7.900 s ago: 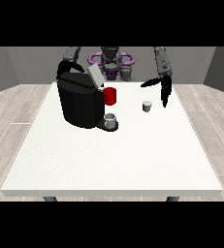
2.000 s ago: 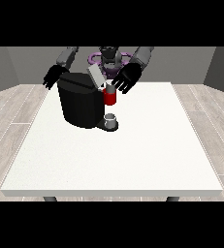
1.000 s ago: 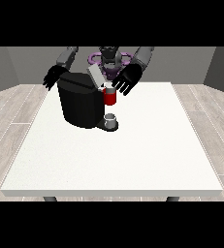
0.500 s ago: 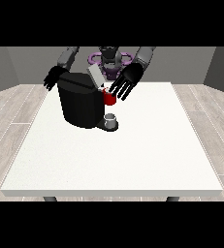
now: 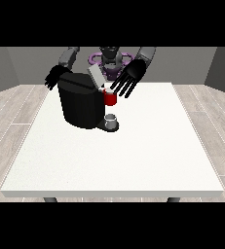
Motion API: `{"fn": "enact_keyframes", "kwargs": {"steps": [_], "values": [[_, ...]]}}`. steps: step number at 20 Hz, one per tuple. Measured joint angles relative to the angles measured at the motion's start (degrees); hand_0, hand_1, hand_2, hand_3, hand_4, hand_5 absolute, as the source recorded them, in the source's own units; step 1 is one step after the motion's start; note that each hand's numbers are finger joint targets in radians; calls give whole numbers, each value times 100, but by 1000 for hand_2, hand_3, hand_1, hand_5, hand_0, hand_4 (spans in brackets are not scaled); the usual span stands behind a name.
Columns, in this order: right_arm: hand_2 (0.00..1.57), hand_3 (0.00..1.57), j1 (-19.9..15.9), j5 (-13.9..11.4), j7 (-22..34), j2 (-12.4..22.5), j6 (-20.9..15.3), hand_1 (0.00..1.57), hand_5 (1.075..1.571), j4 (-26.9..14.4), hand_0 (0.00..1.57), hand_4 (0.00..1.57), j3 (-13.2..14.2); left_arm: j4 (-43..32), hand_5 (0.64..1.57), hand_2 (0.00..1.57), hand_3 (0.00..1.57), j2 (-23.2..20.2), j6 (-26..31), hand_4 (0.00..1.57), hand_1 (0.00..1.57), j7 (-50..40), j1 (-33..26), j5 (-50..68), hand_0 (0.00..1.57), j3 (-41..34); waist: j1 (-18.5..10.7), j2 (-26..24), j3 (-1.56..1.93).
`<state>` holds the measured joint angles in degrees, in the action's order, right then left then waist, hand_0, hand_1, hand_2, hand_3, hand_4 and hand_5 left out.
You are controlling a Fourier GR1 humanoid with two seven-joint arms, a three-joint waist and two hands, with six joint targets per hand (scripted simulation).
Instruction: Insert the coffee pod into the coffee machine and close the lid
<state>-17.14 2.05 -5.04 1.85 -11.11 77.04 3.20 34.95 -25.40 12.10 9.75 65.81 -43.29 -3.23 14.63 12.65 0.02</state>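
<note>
A black coffee machine (image 5: pixel 80 104) stands on the white table (image 5: pixel 133 155), left of centre. Its grey lid (image 5: pixel 95 76) is tilted up at the top right. A red part (image 5: pixel 110 98) shows at the machine's front, with a small grey cup (image 5: pixel 112 119) on the tray below it. The hand at the view's right (image 5: pixel 128 78) hovers with straight, spread fingers just right of the lid and above the red part. The hand at the view's left (image 5: pixel 53 77) sits behind the machine's top left corner with its fingers spread. I see no loose coffee pod on the table.
The robot's body (image 5: pixel 110 58) stands behind the table's far edge. Grey wooden floor surrounds the table.
The hand at the view's right has shifted slightly up and back, away from the red part. The lid still stands up. The other hand has hardly moved.
</note>
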Motion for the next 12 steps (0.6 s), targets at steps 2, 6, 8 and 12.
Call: {"fn": "enact_keyframes", "kwargs": {"steps": [2, 6, 8, 12], "values": [[0, 0, 36, -9, 64, -8, 18, 0, 1571, 64, 0, 427, -56, -13, 1571, 0, 0, -33, -27, 0, 0, -2, -34, -12, 0, -36, 7, -53, -1], [0, 0, 287, 87, -4, -13, 85, 0, 1571, 24, 0, 433, -11, 70, 1571, 0, 0, 59, 35, 0, 0, 16, -241, -4, 0, -23, -117, -350, 0], [0, 0, 381, 143, -27, 43, 154, 0, 1571, 10, 0, 430, 44, 105, 1571, 0, 0, 126, 61, 0, 0, 4, -330, 79, 0, -91, -167, -463, -1], [0, 0, 650, 177, 34, 72, 160, 0, 1571, 61, 0, 399, 83, 118, 1571, 0, 0, 427, 23, 0, 0, -66, -639, 477, 0, -422, -323, -889, -3]]}}
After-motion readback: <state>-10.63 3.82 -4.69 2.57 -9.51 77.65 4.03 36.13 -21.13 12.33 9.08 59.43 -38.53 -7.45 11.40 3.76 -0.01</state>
